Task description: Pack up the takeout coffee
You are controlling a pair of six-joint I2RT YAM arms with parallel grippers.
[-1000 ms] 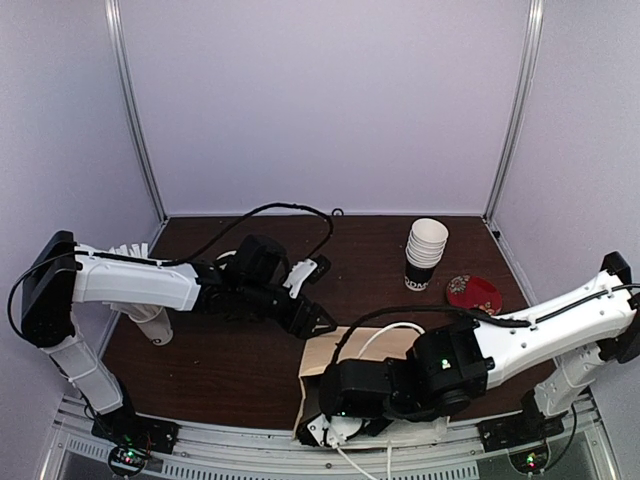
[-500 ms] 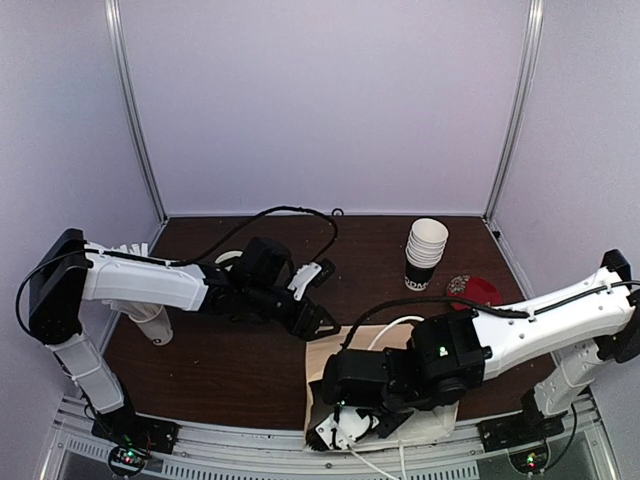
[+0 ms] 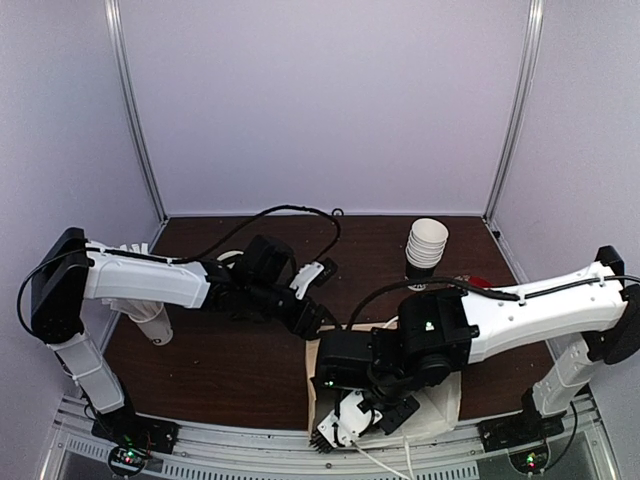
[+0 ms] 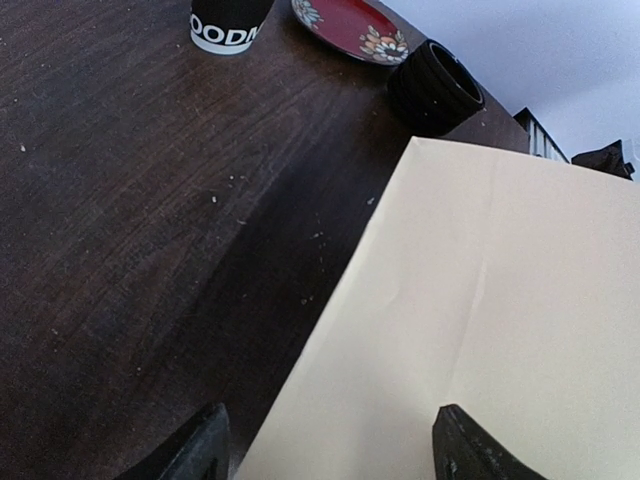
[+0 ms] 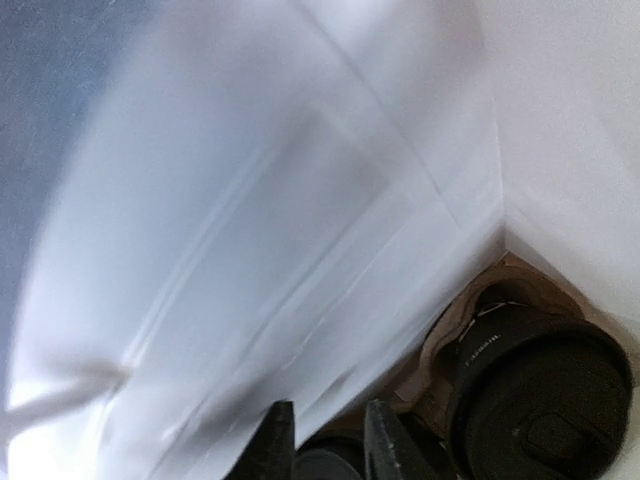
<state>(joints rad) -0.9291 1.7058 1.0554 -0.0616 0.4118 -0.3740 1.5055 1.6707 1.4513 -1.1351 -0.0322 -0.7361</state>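
The takeout coffee shows only in the right wrist view: a black lidded cup (image 5: 545, 400) sits in a brown cardboard carrier (image 5: 455, 335) deep inside the paper bag (image 5: 300, 200), and a second black lid (image 5: 330, 468) shows low down. My right gripper (image 5: 328, 440) is at the bag's near end (image 3: 345, 425), jaws narrowly apart; whether they pinch the bag wall is unclear. The cream bag (image 3: 325, 360) lies at the table's front middle. My left gripper (image 4: 335, 448) hangs open just above the bag's far left corner (image 4: 480, 300), holding nothing (image 3: 315, 305).
A black lettered cup (image 4: 228, 22) carrying a stack of white cups (image 3: 427, 245) stands at the back right. Beside it are a red patterned plate (image 4: 350, 20) and a black round cup-like thing (image 4: 435, 85). A white cup (image 3: 150, 325) stands at the left edge.
My right arm has swung a little right, and its jaws have closed down a good deal. The bag's near end shifted with it. The left gripper barely moved.
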